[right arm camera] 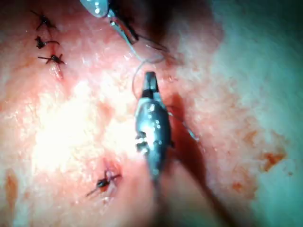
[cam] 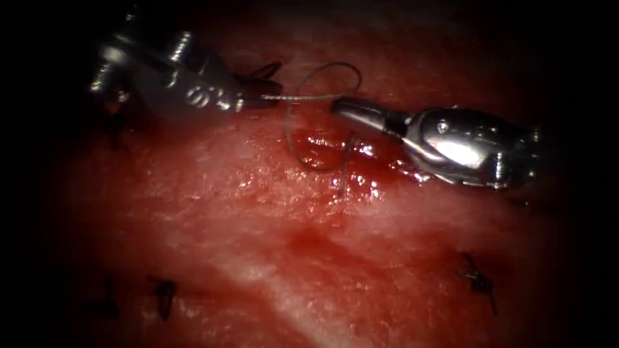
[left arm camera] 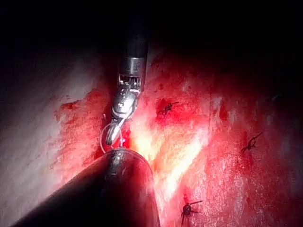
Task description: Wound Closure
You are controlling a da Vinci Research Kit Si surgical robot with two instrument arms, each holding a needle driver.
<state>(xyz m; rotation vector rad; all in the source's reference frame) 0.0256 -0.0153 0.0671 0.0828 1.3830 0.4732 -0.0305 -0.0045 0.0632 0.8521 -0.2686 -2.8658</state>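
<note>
In the endoscope view my left tool (cam: 261, 95) comes in from the upper left, its jaws shut on the thread (cam: 300, 97). That strand runs taut to the right, past the tip of my right tool (cam: 340, 106), whose jaws do not hold it. A loose loop of thread (cam: 291, 132) arcs above the right tool's tip and curves down to the wet cut (cam: 345, 161), where it enters the tissue. In the right wrist view the loop (right arm camera: 138, 71) lies beside my right tool's tip (right arm camera: 150, 81). I cannot tell where the needle is.
Red fluid (cam: 325, 145) pools at the cut under the right tool. Tied stitches with short cut ends sit at the lower right (cam: 478, 281) and lower left (cam: 164, 293) of the tissue. More knots (right arm camera: 52, 59) show in the right wrist view.
</note>
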